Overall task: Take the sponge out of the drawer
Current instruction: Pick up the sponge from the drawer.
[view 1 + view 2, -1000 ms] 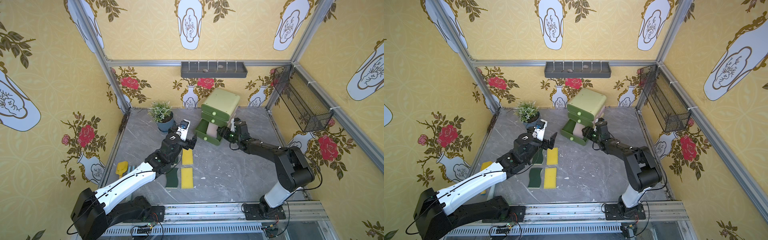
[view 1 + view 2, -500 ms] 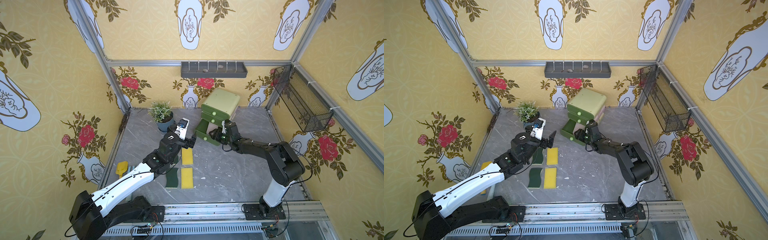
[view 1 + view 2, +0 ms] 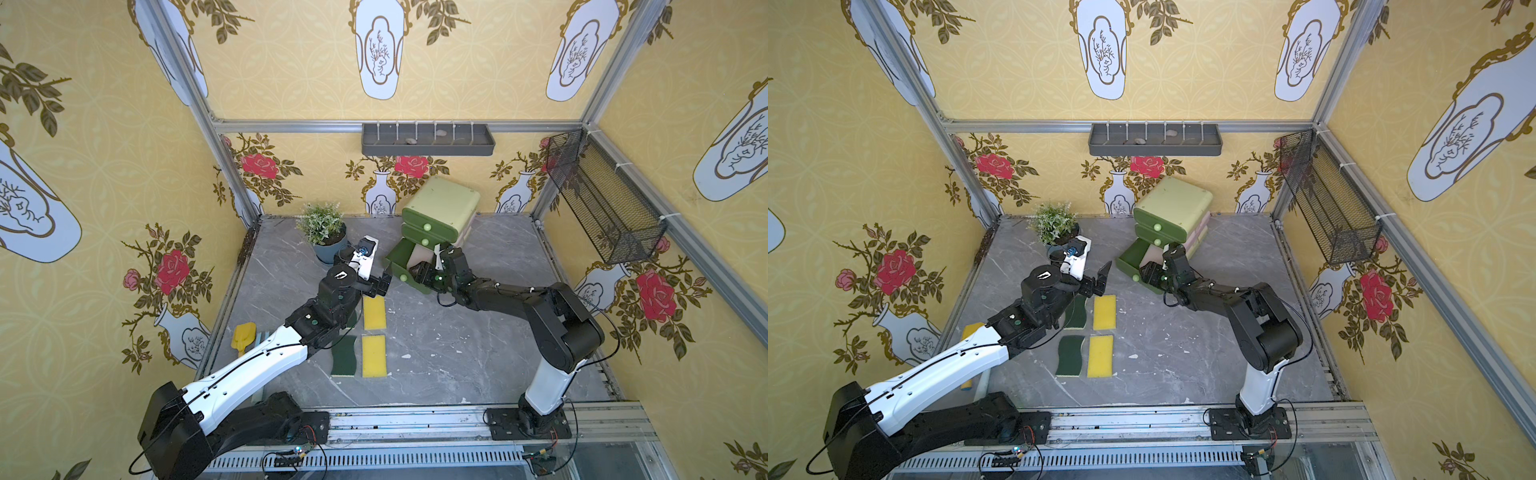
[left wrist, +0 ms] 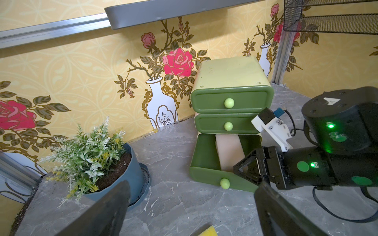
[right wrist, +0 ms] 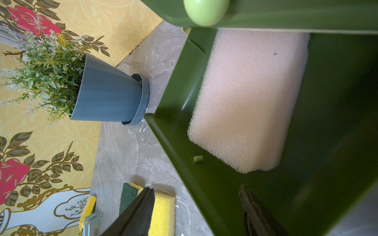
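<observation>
Reaching over the open bottom drawer [image 5: 337,122], the right gripper [image 5: 196,188] was spread and empty, one finger inside, seemingly poised to take the pale pink sponge [image 5: 245,98] lying within. The left gripper [image 4: 193,183] hovered nearby, wide open and holding nothing.

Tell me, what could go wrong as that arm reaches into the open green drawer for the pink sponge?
1. The right gripper stands open and seems to straddle the wall of the bottom drawer, so closing might pinch the wall, not the pink sponge.
2. The sponge's far end lies under the middle drawer and may snag when pulled.
3. The left gripper hovers open close by; the arms could bump.
</observation>
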### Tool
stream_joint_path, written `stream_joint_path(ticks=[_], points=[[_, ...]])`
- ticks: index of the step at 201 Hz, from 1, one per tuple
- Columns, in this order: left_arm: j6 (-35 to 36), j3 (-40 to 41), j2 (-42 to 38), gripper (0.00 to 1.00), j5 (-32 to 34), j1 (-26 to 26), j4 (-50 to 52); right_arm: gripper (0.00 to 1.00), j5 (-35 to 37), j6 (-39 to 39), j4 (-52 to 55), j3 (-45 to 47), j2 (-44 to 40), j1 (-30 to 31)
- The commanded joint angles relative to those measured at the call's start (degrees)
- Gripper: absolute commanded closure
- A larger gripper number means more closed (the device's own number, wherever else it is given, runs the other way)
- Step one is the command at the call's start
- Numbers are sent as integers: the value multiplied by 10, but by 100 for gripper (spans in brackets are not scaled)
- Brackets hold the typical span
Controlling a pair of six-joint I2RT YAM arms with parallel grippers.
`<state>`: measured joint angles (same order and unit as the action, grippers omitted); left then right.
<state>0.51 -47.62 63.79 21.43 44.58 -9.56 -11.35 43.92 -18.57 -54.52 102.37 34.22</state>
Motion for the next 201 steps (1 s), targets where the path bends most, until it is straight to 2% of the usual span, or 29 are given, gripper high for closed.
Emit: stream_joint_path(ticks=[1, 70, 118, 170, 201], points=[[9, 1, 1, 0, 7, -1, -12, 31, 13, 11, -7, 1, -3, 1], [12, 1, -1, 0, 9, -1, -12, 33, 73, 18, 32, -12, -12, -2], [13, 2, -3, 0, 9, -1, -12, 38, 101, 30, 44, -28, 3, -3], [14, 1, -3, 0, 10, -1, -13, 40, 121, 46, 44, -37, 23, -3], [16, 2, -7, 0, 11, -1, -13, 46, 125, 52, 36, -42, 33, -4]])
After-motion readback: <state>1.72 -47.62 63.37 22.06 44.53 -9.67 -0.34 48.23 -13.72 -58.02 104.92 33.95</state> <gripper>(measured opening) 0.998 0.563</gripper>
